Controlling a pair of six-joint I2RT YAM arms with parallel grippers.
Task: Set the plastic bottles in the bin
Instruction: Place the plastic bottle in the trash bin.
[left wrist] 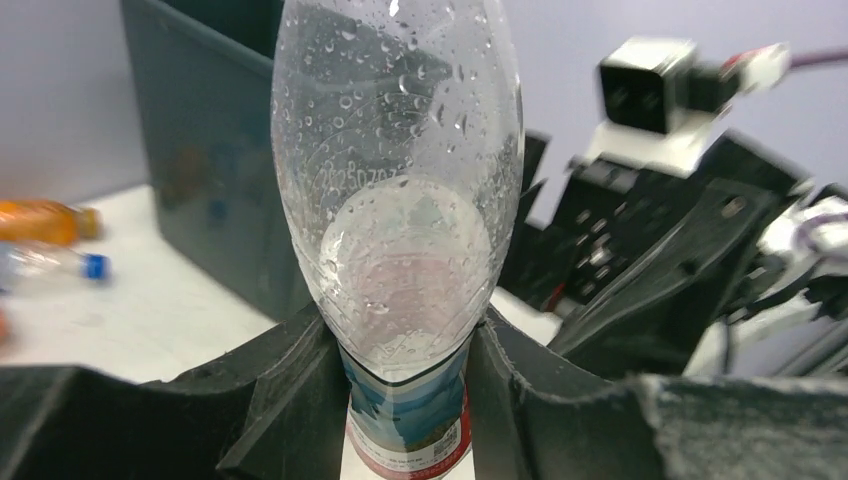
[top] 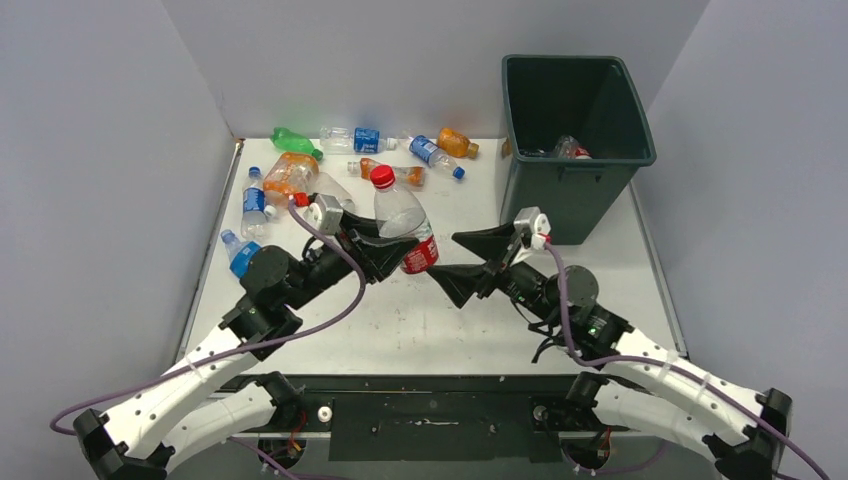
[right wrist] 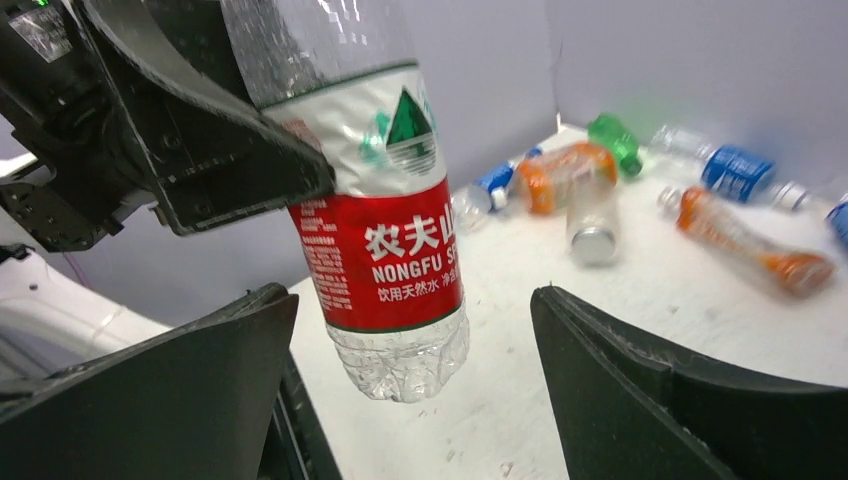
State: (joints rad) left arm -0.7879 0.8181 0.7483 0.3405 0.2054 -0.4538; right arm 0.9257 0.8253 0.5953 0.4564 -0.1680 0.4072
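The left gripper (top: 388, 252) is clamped on a clear, red-labelled bottle (top: 400, 212) above the middle of the table (top: 440, 330). The right gripper (top: 465, 262) hovers just beside it, fingers spread apart. The green bin (top: 575, 195) stands at the far right corner, with more bottles (top: 366, 140) lying far left.

Soft, even light from above leaves only faint shadows on the white table (top: 450, 320). The left wrist view blurs everything behind the bottle (left wrist: 400, 200); the right wrist view softens with distance.

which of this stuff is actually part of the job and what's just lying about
Job: red-label bottle held by the left tool; open right tool; loose bottles at the far left; green bin.
Just there: table, purple cables.
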